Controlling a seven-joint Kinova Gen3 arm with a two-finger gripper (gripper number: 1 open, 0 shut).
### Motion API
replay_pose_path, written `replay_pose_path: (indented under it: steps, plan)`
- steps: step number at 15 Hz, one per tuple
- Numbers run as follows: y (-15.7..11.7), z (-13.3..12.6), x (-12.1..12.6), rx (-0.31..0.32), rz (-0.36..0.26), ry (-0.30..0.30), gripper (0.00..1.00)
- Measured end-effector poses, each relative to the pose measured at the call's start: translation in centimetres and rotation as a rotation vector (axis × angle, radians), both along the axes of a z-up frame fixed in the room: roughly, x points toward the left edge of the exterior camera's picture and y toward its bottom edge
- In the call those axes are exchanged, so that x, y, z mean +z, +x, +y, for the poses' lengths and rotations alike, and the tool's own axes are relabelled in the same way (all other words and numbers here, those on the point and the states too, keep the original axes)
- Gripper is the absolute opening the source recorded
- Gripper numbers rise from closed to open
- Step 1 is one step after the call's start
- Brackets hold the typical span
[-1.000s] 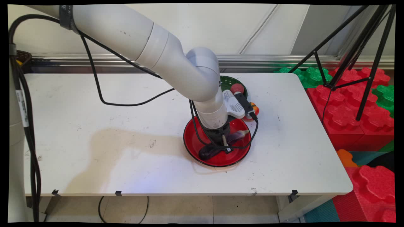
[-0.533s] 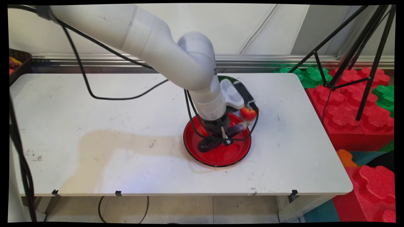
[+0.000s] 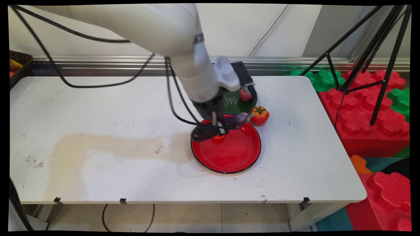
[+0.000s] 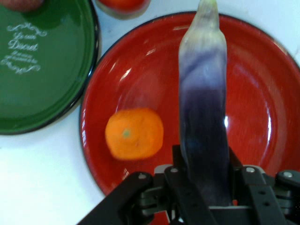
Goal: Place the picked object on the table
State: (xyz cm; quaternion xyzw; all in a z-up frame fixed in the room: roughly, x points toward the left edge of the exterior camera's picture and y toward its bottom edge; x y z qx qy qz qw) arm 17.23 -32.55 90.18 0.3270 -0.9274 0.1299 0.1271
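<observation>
Spreading across most of the main view, the white rectangular table (image 3: 98,131) carries every other item. Next in size, the round red plate with a black rim (image 3: 239,157) (image 4: 262,84) sits right of the table's middle, and behind it, close to its far edge, lies the round dark green plate with white lettering (image 3: 238,104) (image 4: 42,70), a red fruit-like piece (image 3: 245,95) resting on its right side. Above the red plate's rear-left rim hangs the long purple eggplant with a pale stem end (image 3: 234,119) (image 4: 204,117), lifted clear of the plate and lying roughly level. It is pinched about its dark middle by the black two-finger gripper (image 3: 215,129) (image 4: 206,187), whose fingers are closed tightly against both of its sides. Just right of the eggplant's pale tip, on the bare table, stands the red-orange tomato with a green top (image 3: 259,115). Smallest, the round orange mandarin (image 3: 218,137) (image 4: 134,134) rests inside the red plate, directly beneath the gripper.
</observation>
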Motion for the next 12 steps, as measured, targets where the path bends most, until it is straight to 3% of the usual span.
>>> replay_pose_path:
  steps: [6, 12]
  plan:
    - [6.1, 0.6, 4.0, -0.061, -0.075, -0.006, 0.0]
    - [10.8, -1.2, 4.8, -0.097, -0.148, -0.006, 0.0]
